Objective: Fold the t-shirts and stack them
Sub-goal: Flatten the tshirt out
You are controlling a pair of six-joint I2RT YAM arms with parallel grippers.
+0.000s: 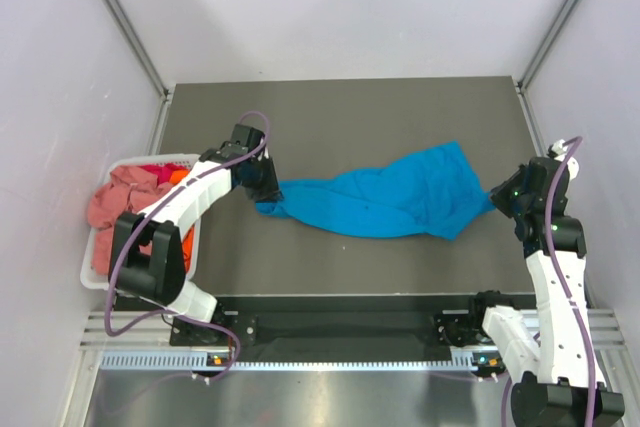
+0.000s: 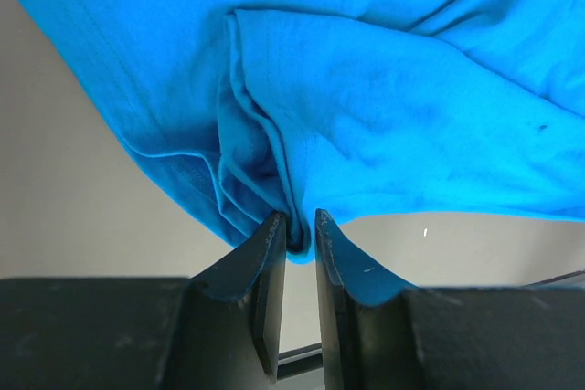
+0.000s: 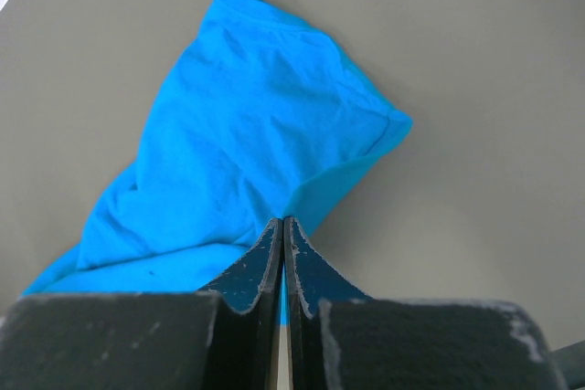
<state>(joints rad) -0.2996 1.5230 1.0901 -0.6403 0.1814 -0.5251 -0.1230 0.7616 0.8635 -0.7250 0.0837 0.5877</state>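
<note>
1. Got one turquoise t-shirt stretched left to right across the middle of the dark desk, rumpled and nowhere near folded.
2. Pinched at its left end by the left pincer. From the left wrist view, a bunched fold of blue wedged right between the fingertips, with a narrow gap showing lower down.
3. Pinched at its right end too, by the right pincer. Fingers pressed almost flat together there, with just a thin sliver of blue cloth caught in between.
4. Lying on the desk between those two grips, wider toward the right and narrowed into a twisted bunch at the left.
5. Over at the left edge of the desk, a white slatted basket with a salmon-pink t-shirt spilling over its far-left rim.
6. Also some orange cloth and red cloth poking out of that basket near the left arm. Can't tell how many pieces are in there.
</note>
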